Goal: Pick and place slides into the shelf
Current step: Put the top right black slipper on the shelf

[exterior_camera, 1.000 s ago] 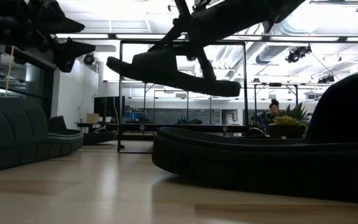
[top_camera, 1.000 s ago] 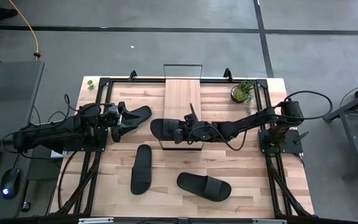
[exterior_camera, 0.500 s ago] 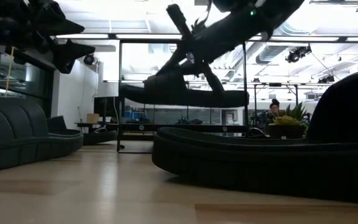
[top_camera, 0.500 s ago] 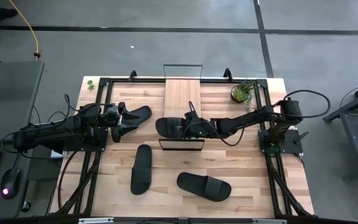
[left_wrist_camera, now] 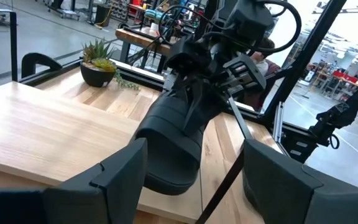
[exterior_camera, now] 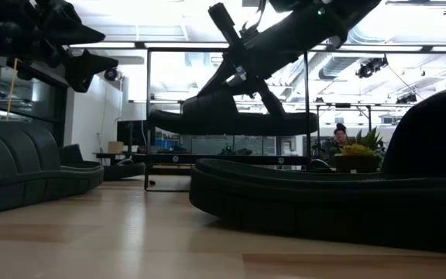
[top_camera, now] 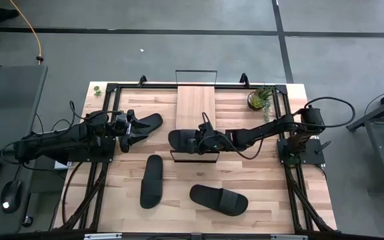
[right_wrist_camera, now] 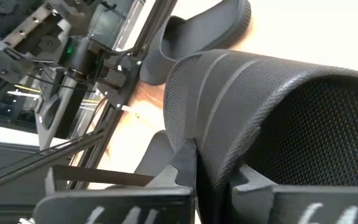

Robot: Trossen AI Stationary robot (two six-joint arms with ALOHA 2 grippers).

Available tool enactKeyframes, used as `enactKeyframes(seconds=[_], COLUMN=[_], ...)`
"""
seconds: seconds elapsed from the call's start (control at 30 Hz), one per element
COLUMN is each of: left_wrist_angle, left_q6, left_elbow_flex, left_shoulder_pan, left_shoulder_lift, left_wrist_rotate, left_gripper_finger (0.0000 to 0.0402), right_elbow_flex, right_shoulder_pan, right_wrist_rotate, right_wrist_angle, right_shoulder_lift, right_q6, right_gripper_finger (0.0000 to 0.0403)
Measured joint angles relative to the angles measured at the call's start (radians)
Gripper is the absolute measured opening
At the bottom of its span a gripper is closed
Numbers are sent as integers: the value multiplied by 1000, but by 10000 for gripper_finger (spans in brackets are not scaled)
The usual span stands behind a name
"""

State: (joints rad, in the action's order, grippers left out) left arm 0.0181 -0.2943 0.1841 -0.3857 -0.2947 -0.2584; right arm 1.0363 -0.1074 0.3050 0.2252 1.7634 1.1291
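Our right gripper (top_camera: 202,139) clamps a slide (top_camera: 187,140) over the shelf (top_camera: 196,107) (its six-o'clock end); we should lower level before releasing. Left gripper (top_camera: 129,131) waits open.

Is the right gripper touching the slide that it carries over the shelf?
Touching. In the right wrist view the right gripper is clamped on the slide's strap edge.

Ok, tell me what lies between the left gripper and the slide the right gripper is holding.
In the high view, one slide on the table lies between the open left gripper and the held slide, gripped by the right gripper over the shelf.
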Motion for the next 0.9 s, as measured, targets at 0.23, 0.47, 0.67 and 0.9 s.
enactKeyframes(seconds=[0.23, 0.47, 0.67, 0.9], left_wrist_angle=[0, 0, 0, 1], left_q6=[0, 1, 1, 1], left_elbow_flex=[0, 0, 0, 0], left_shoulder_pan=[0, 0, 0, 0], left_shoulder_lift=[0, 0, 0, 0], left_wrist_rotate=[0, 0, 0, 0], left_gripper_finger=[250, 250, 250, 250], right_elbow_flex=[0, 0, 0, 1], right_shoulder_pan=[1, 3, 3, 23], right_wrist_rotate=[-20, -59, -47, -109], right_wrist_angle=[0, -10, -26, -46], right_shoulder_lift=[-1, -2, -2, -3], right_q6=[0, 16, -9, -30], right_gripper_finger=[6, 72, 143, 187])
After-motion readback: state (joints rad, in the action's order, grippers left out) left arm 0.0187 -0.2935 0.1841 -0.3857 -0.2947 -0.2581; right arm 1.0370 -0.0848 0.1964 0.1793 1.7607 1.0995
